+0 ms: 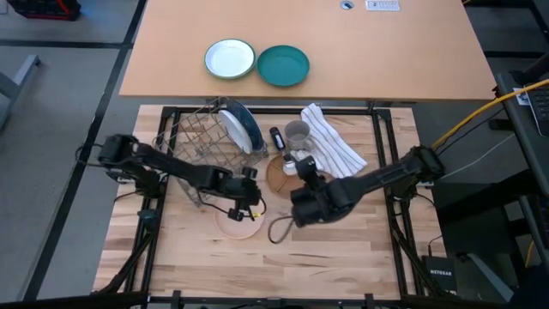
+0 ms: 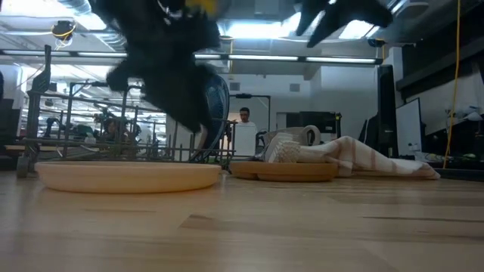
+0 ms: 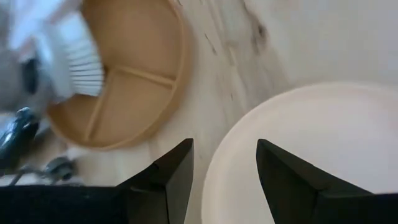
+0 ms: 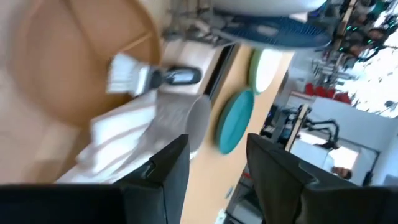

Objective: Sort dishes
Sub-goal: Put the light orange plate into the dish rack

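Pale wood planks make up the table [image 1: 343, 249] I work on, with a wire dish rack [image 1: 202, 137] beyond my left claw [image 3: 224, 163]. That claw hangs above the far right rim of the pale salmon-pink plate [image 3: 311, 155], its two fingers apart and straddling the edge, not yet touching it as far as I can judge. The dark blue plate [image 1: 240, 127] already stands upright in the rack, ahead of this claw. The brown wooden plate [image 3: 118, 81] lies flat just past the pink one, with a white-bristled brush [image 3: 78, 56] resting on it and a striped towel [image 1: 330, 142] over its far side.

My right claw [image 4: 217, 163] is moving beside the left one, raised off the table, fingers apart, holding nothing.

To do this grab well, I think I should come down so one finger slips under the rim and the other lands inside the dish, then close firmly; a shallow pinch on a smooth lip could slip. Lifting should tilt the plate upright before it goes toward a free rack slot beside the blue one.
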Tool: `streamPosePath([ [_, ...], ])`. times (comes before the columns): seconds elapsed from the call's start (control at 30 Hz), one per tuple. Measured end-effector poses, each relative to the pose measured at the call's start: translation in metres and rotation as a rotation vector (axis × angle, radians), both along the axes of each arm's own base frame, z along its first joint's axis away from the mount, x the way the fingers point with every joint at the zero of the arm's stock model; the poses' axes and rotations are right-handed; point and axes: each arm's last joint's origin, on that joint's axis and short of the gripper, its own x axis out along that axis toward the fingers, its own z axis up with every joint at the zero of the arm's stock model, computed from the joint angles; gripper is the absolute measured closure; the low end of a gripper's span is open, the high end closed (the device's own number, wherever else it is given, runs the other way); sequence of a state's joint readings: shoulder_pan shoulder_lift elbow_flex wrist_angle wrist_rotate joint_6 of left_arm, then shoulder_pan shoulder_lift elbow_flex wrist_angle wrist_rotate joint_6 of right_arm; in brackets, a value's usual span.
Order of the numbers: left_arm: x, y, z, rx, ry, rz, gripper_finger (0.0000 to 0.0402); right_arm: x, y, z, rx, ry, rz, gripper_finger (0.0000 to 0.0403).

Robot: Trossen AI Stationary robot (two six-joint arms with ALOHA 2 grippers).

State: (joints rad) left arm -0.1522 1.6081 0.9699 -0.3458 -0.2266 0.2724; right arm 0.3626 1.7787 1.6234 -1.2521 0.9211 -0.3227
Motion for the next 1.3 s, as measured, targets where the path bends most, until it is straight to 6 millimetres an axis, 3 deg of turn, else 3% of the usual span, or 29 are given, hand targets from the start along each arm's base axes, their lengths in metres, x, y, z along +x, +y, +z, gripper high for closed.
streamPosePath([
  [0.27, 0.015, 0.022, -0.044, 0.057, 0.127, -0.002, 0.0237, -0.025, 0.031, -0.002, 0.111, -0.002, -0.030, 0.0240],
  [0.5, 0.017, 0.047, -0.048, 0.040, 0.151, -0.010, 0.0238, -0.035, 0.053, -0.003, 0.179, -0.013, 0.002, 0.0240],
  [0.67, 0.014, 0.054, -0.050, -0.131, 0.179, -0.057, 0.0238, -0.040, 0.062, -0.003, 0.219, -0.028, -0.001, 0.0240],
  [0.83, 0.011, 0.059, -0.052, -0.158, 0.204, -0.053, 0.0240, -0.041, 0.064, -0.004, 0.237, -0.025, -0.002, 0.0240],
  [0.97, 0.011, 0.057, -0.052, -0.143, 0.205, -0.082, 0.0272, -0.041, 0.064, -0.004, 0.238, -0.025, -0.003, 0.0240],
  [1.2, 0.012, 0.049, -0.050, -0.136, 0.197, -0.102, 0.0379, -0.040, 0.063, -0.004, 0.219, -0.033, -0.002, 0.0240],
  [1.3, 0.016, 0.044, -0.045, -0.159, 0.182, -0.087, 0.0392, -0.040, 0.062, -0.002, 0.173, -0.055, 0.001, 0.0240],
])
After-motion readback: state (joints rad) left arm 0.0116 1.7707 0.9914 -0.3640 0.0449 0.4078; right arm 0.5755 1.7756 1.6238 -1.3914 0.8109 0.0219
